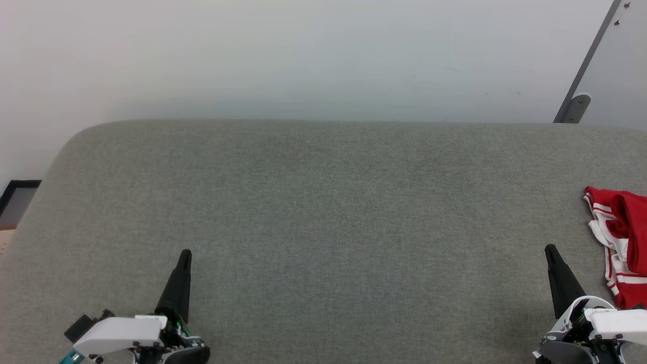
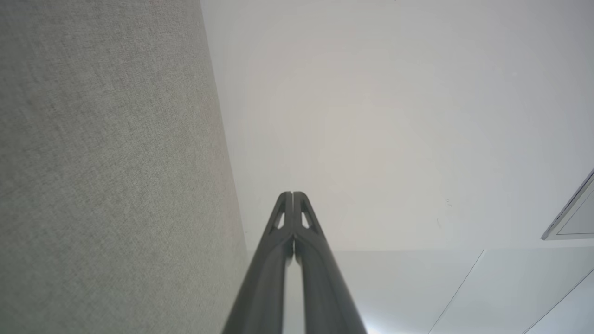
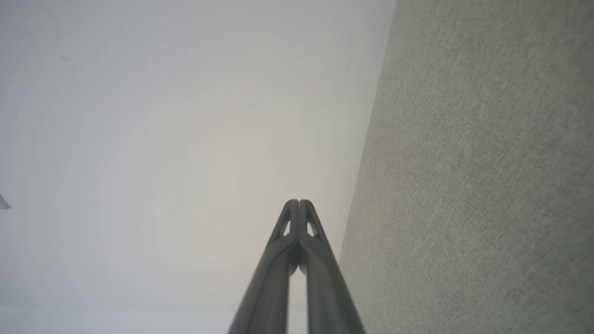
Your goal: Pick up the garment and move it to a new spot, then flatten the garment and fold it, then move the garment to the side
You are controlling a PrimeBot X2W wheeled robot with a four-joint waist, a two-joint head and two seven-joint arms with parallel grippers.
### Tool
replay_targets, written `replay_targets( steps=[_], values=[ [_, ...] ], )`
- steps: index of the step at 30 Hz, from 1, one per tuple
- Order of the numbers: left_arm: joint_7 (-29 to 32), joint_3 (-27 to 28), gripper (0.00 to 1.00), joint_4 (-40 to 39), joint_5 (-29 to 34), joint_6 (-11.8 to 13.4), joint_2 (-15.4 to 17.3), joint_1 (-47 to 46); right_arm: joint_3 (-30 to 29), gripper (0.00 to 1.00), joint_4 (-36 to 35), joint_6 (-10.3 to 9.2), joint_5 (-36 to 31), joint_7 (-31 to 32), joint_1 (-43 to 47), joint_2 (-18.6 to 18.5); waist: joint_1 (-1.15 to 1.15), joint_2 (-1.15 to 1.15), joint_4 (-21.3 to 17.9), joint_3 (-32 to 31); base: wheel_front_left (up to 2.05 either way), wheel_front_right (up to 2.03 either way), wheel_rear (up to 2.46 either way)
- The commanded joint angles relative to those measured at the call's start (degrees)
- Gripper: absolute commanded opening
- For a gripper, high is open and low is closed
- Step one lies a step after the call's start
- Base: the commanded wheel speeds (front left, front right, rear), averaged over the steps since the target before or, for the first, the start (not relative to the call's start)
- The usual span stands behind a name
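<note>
At your lower left you see the left gripper (image 1: 185,255) over the grey fabric surface (image 1: 323,202) — its two dark fingers pressed tip to tip, gripping nothing; the white wall (image 1: 303,55) rises behind the surface's far edge; at your lower right the right gripper (image 1: 551,250) is likewise closed tight and holds nothing; just beside it, further right, the garment (image 1: 624,237) lies crumpled on the surface — red with white striped trim, apart from the fingertips.

The work surface (image 1: 323,227) is matt, coarse-woven grey cloth; the garment (image 1: 631,222) smooth cloth.
</note>
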Motion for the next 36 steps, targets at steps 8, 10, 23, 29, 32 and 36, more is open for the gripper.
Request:
replay_targets(
  steps=[8, 10, 23, 29, 32, 36],
  values=[
    [0.16, 0.08, 0.00, -0.11, -0.19, -0.18, 0.03, -0.52, 0.00, 0.00, -0.13, -0.06, 0.23, 0.14, -0.19, 0.17, 0.00, 0.00, 0.00, 0.00, 0.00, 0.00, 0.00],
    [0.16, 0.09, 0.00, -0.11, -0.19, -0.18, 0.03, -0.52, 0.00, 0.00, -0.13, -0.06, 0.23, 0.14, -0.19, 0.17, 0.00, 0.00, 0.00, 0.00, 0.00, 0.00, 0.00],
    [0.15, 0.07, 0.00, -0.10, -0.20, -0.18, 0.03, -0.52, 0.00, 0.00, -0.13, -0.06, 0.23, 0.14, -0.19, 0.17, 0.00, 0.00, 0.00, 0.00, 0.00, 0.00, 0.00],
    [0.15, 0.08, 0.00, -0.11, -0.20, -0.18, 0.03, -0.52, 0.00, 0.00, -0.13, -0.06, 0.24, 0.14, -0.18, 0.17, 0.00, 0.00, 0.00, 0.00, 0.00, 0.00, 0.00],
    [0.15, 0.07, 0.00, -0.11, -0.20, -0.18, 0.03, -0.52, 0.00, 0.00, -0.13, -0.06, 0.24, 0.14, -0.18, 0.17, 0.00, 0.00, 0.00, 0.00, 0.00, 0.00, 0.00],
    [0.14, 0.07, 0.00, -0.11, -0.20, -0.18, 0.03, -0.52, 0.00, 0.00, -0.13, -0.06, 0.24, 0.14, -0.18, 0.17, 0.00, 0.00, 0.00, 0.00, 0.00, 0.00, 0.00]
  ],
)
